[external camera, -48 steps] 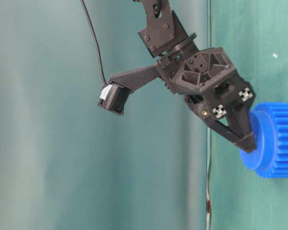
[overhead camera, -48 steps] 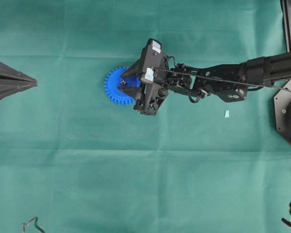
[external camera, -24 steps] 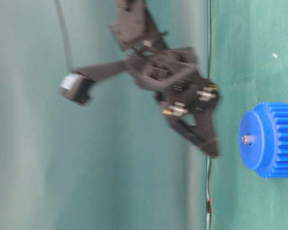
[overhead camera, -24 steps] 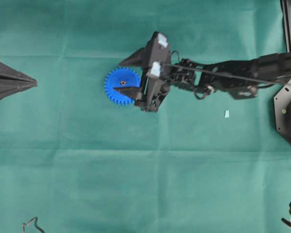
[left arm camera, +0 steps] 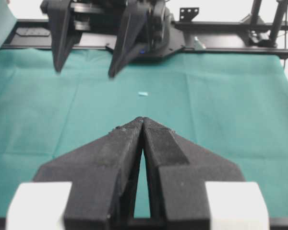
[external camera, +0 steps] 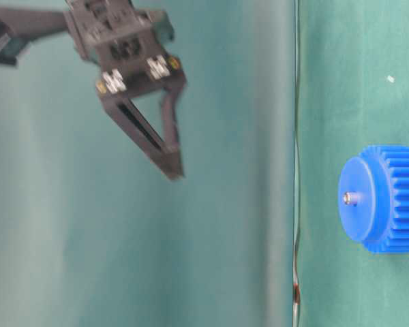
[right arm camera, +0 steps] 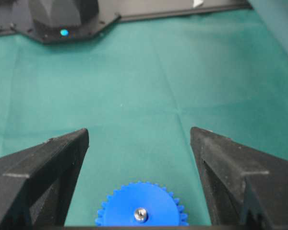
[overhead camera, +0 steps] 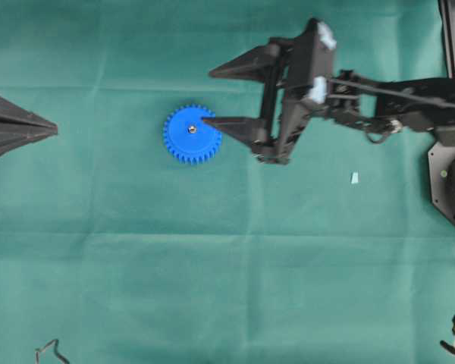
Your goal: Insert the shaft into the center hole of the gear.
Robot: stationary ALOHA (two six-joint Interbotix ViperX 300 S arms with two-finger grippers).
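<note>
The blue gear (overhead camera: 180,144) lies flat on the green cloth, also seen in the table-level view (external camera: 395,199) and at the bottom of the right wrist view (right arm camera: 120,206). The silver shaft (overhead camera: 191,129) stands upright in its center hole, its tip sticking out above the hub (external camera: 350,198) (right arm camera: 141,214). My right gripper (overhead camera: 209,96) hangs open high above the cloth, up and to the right of the gear, holding nothing (external camera: 174,169) (right arm camera: 139,132). My left gripper (overhead camera: 53,130) rests at the far left, its fingers pressed together and empty (left arm camera: 143,120).
A small pale blue chip (overhead camera: 355,178) lies on the cloth right of the gear, under the right arm. The right arm's black base (overhead camera: 451,174) fills the right edge. A bit of cable (overhead camera: 49,350) pokes in at the bottom left.
The right gripper, jaws spread around the gear's hub a second ago, has lifted off and drawn back to the right. The shaft stays standing in the gear. The left arm has not moved.
</note>
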